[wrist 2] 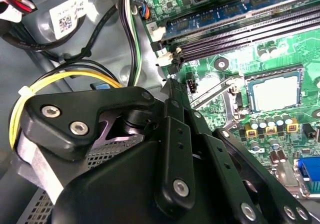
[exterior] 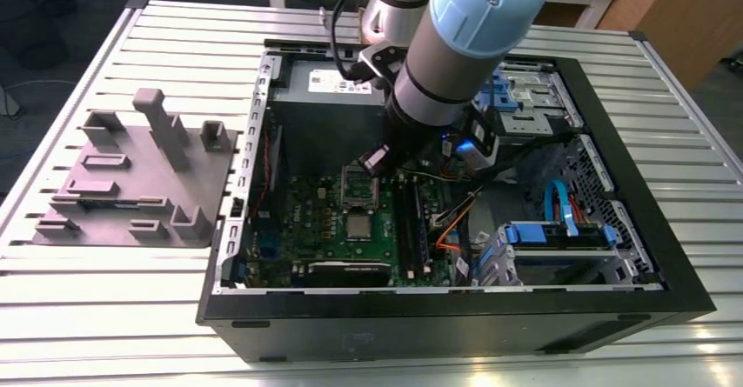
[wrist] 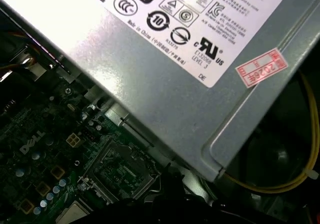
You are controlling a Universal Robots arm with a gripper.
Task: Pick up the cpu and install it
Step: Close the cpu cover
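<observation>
Pincer [exterior: 378, 159]: in the exterior view it hangs inside the open computer case [exterior: 650, 256], low over the green motherboard [exterior: 313, 222]. It is shut, and I see nothing held in it. The cpu [exterior: 360, 226] lies flat in the socket just beside its open load plate, apart from the pincer. The grey holder block [exterior: 134, 178] sits on the slatted metal bench [exterior: 70, 317], outside the case.

Second wrist view: the cpu shows a matt silvery lid with a paler rim, square and thin. The bare steel socket lever [wrist 2: 215, 92] and the long dark memory slots [wrist 2: 250, 32] are near it.

First wrist view: the socket's open load plate is an empty frame, next to the smooth grey power supply housing [wrist: 165, 84].

Handling, my judgement: light, rigid, slick on top and fragile underneath. Take hold by two opposite edges and keep it level.
</observation>
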